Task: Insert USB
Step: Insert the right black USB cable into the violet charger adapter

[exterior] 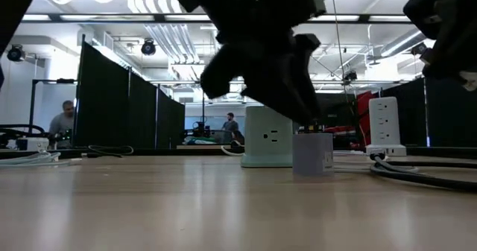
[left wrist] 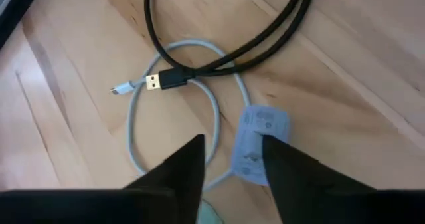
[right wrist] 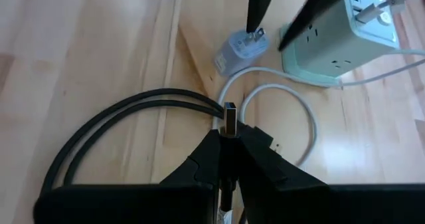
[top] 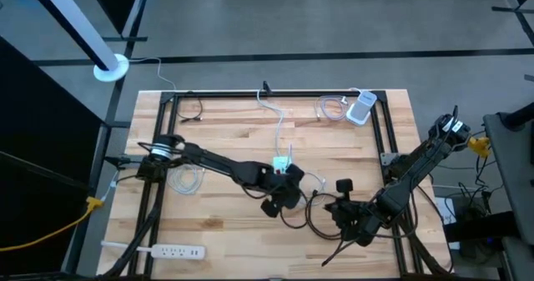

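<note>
- Although the black USB plug is at the tips of the right gripper, it has not gone into anything, so the insertion is still to do.
- The right gripper's fingers are closed. The plug is held between their tips, above the wooden table.
- The likely socket is the small wall charger adapter. It stands prongs-up on the table directly below the left gripper and well ahead of the right one.
- The left gripper's fingers are spread and pinch nothing, one on either side above the adapter.
- What is left, by my reading: line up the plug, carry it to the adapter and push it home.
- Counts:
  - two black plugs on black cable
  - one adapter
  - one looped white cable, lying between the two grippers
  - one pale green power cube, just beyond the adapter from the right gripper
  - two white power strips, far from both grippers
</note>
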Robot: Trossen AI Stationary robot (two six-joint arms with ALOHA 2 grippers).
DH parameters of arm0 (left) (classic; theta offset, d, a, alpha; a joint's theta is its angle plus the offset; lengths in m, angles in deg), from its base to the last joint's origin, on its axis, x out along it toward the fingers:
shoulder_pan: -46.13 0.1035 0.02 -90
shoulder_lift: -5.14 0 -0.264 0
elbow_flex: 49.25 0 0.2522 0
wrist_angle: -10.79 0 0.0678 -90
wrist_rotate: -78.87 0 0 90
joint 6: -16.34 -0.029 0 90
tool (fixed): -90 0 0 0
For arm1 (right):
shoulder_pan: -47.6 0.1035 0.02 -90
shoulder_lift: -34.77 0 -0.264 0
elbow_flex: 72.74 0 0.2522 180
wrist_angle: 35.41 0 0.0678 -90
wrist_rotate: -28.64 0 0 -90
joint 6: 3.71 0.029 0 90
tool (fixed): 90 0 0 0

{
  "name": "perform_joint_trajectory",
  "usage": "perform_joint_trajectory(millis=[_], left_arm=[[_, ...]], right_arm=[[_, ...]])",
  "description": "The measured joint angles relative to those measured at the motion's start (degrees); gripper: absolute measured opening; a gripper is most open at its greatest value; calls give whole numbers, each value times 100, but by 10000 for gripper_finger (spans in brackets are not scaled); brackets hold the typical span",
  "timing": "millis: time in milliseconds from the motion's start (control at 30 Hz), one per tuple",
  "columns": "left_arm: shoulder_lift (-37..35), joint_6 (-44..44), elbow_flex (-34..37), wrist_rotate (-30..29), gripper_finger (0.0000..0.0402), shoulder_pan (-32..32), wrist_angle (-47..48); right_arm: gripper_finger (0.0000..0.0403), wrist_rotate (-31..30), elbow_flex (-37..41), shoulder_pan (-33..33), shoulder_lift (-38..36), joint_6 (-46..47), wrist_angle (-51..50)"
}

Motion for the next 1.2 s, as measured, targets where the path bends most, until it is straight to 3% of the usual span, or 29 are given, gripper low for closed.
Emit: perform_joint_trajectory(millis=[233,433,700,900,1000,1200], left_arm=[[436,12,-865,40,232,0,1313],[743,14,-1048,364,248,1,1431],[791,32,-1009,471,210,48,1084],[952,254,-927,943,116,101,1008],[954,430,-931,929,117,115,1112],[435,619,-927,-87,117,28,1408]], right_arm=[[22,87,2,-3,0,143,-2],[22,66,2,-39,0,384,3],[22,63,2,-43,0,571,20],[22,58,2,-55,0,800,39],[22,56,2,-55,0,860,46],[22,47,-1,-55,-36,665,54]])
